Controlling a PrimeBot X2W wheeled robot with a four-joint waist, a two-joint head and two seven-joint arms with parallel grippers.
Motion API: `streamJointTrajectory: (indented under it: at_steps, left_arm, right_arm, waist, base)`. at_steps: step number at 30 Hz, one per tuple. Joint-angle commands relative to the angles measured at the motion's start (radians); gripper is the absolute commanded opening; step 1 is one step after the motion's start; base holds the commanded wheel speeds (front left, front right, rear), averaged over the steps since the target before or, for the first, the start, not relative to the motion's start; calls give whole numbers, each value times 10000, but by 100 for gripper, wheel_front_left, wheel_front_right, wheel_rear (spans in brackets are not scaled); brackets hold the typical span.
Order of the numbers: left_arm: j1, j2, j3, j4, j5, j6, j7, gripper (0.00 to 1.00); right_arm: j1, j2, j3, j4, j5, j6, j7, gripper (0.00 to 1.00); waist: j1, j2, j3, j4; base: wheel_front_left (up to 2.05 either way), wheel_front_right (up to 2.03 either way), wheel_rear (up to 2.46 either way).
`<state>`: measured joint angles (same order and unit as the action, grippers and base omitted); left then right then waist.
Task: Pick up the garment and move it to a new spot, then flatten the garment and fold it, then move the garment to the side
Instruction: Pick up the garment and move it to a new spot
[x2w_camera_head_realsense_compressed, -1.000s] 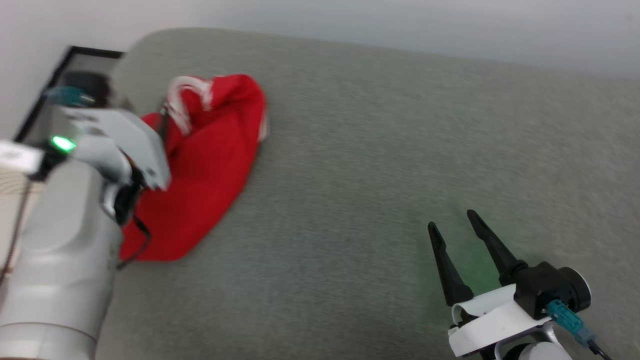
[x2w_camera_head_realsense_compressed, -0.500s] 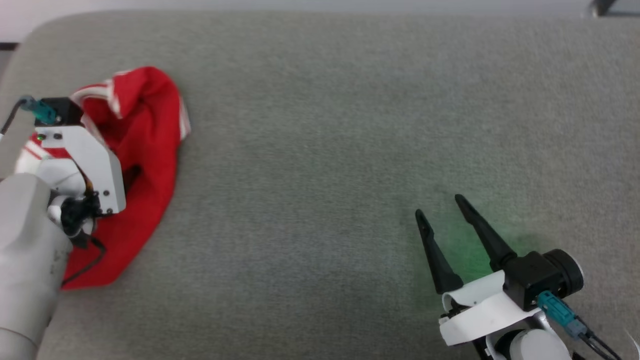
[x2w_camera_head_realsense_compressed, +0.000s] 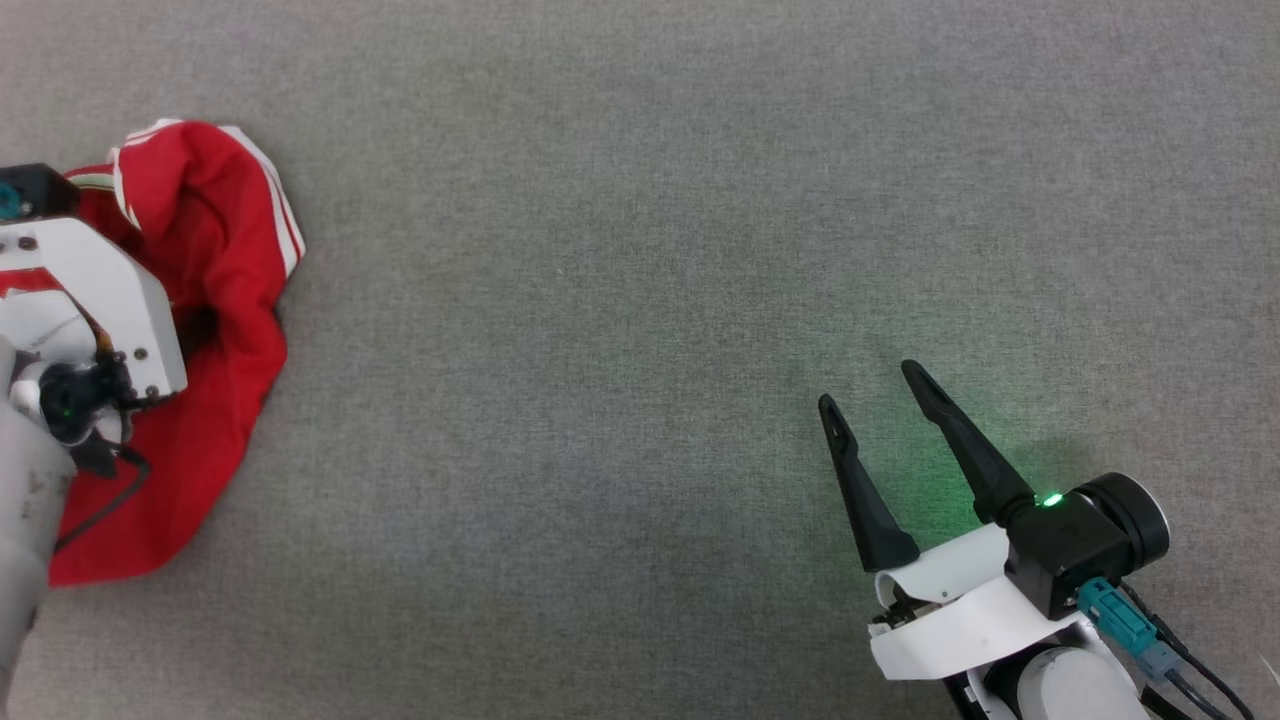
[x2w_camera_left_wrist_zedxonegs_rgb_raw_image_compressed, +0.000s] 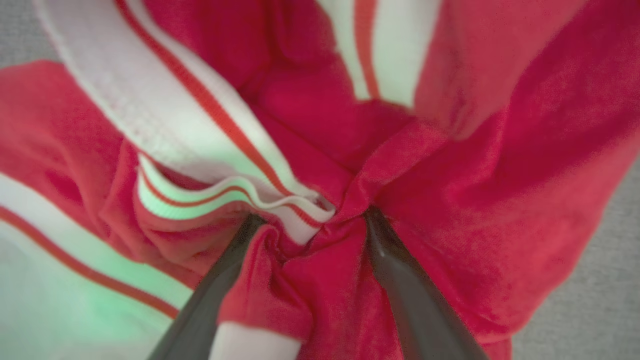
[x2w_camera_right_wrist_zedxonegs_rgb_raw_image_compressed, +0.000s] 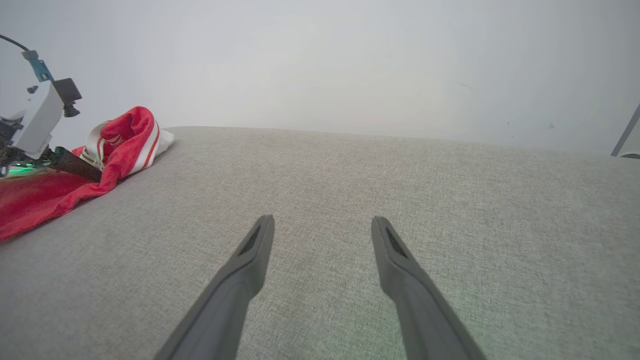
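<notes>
The garment (x2w_camera_head_realsense_compressed: 235, 300), red with white striped trim, lies crumpled at the far left of the grey cloth surface (x2w_camera_head_realsense_compressed: 620, 280). My left gripper (x2w_camera_left_wrist_zedxonegs_rgb_raw_image_compressed: 310, 220) points down into the garment (x2w_camera_left_wrist_zedxonegs_rgb_raw_image_compressed: 450, 175), its two dark fingers (x2w_camera_left_wrist_zedxonegs_rgb_raw_image_compressed: 395, 270) spread wide and sunk in the folds, with a bunch of red cloth and striped trim between them. In the head view its white wrist covers the fingertips. My right gripper (x2w_camera_head_realsense_compressed: 870, 385) stands open over bare surface at the lower right, far from the garment (x2w_camera_right_wrist_zedxonegs_rgb_raw_image_compressed: 45, 195). Nothing lies between its fingertips (x2w_camera_right_wrist_zedxonegs_rgb_raw_image_compressed: 322, 222).
The grey cloth surface stretches wide between the two arms. A pale wall (x2w_camera_right_wrist_zedxonegs_rgb_raw_image_compressed: 350, 65) rises behind its far edge in the right wrist view. A thin dark bar (x2w_camera_right_wrist_zedxonegs_rgb_raw_image_compressed: 625, 132) leans at the far right there.
The head camera has moved, so the whole picture has shifted and the garment now sits further left. The left wrist stays over the garment. The right gripper stays open.
</notes>
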<state>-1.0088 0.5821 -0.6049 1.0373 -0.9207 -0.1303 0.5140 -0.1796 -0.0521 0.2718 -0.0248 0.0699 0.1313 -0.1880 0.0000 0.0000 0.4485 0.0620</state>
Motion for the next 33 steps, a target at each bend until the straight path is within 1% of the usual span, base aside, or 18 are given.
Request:
streamJointTrajectory:
  at_steps: [1,3,5,11,17,21,25,30,33]
  left_arm:
    - [763,-832,-309,150,-104,3,82,0]
    - [795,-831,-306,81,-397,2,-53,0]
    - [709,-674,-265,81,-610,1,-383,0]
    - [367,-409,-441,-68,-852,1,-1467,0]
    - [97,-313,-916,-924,-1216,-8,-2261,0]
    - [-135,-584,-1368,-1982,-1759,-8,-2241,0]
    - [-212,-773,-1959,-3333,-2303,-8,-2074,0]
    - [-596,-1110,-2794,-5034,-2861,-8,-1904,0]
    - [-937,-1470,-3114,-5831,-3276,-8,-1992,0]
  right_arm:
    - [-152,29,40,-45,37,-10,0,100]
    - [-166,29,30,-49,53,-10,18,100]
    - [-181,29,26,-15,72,-10,26,100]
    - [-118,29,-32,162,226,-10,-81,100]
    - [131,30,-166,473,576,-10,-302,100]
    - [324,27,-295,658,805,-10,-439,100]
    - [469,28,-455,765,1004,-10,-574,100]
    - [502,28,-697,845,1312,-10,-701,100]
    - [490,30,-823,874,1440,-10,-743,100]
  waist:
    - [0,0,-12,11]
    - [0,0,-54,38]
    - [0,0,-118,51]
    - [0,0,-516,43]
    - [0,0,-1262,-85]
    - [0,0,-1720,-322]
    - [0,0,-1972,-705]
    - [0,0,-1957,-1300]
    - [0,0,-1866,-1657]
  base:
    - [0,0,0]
    - [0,0,0]
    - [0,0,0]
    - [0,0,0]
    - [0,0,0]
    - [0,0,0]
    - [0,0,0]
    - [0,0,0]
    - [0,0,0]
